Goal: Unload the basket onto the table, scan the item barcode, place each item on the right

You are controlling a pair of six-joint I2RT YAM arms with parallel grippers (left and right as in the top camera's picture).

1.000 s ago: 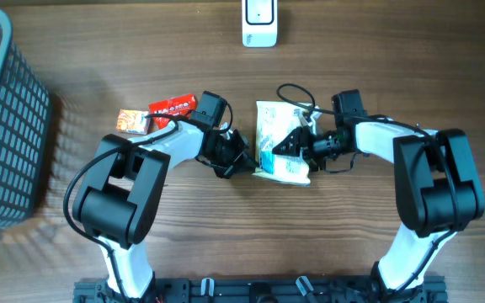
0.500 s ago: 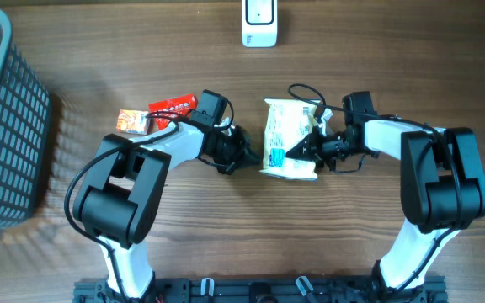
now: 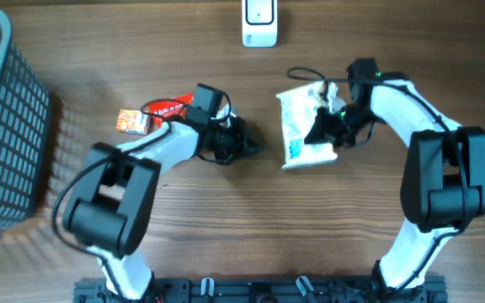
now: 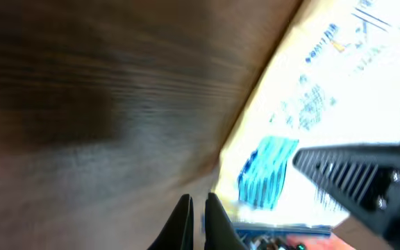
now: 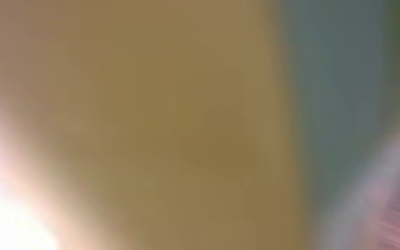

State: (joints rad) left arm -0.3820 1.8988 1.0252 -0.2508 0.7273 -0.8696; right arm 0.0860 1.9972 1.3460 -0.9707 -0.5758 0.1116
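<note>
The item, a white packet with blue print, hangs tilted right of centre in the overhead view, with my right gripper shut on its right edge. No barcode can be made out on it. My left gripper is shut and holds nothing, a short way left of the packet. In the left wrist view its closed fingertips point at the wood, with the packet and a black finger of the right gripper beyond. The right wrist view is only a yellow-green blur.
A white scanner-like device stands at the table's far edge. A red packet and a small orange box lie beside the left arm. A grey basket fills the left side.
The right gripper closed on the white packet and carried it right and away from the left gripper, tilting it. The left gripper stayed shut and shifted slightly.
</note>
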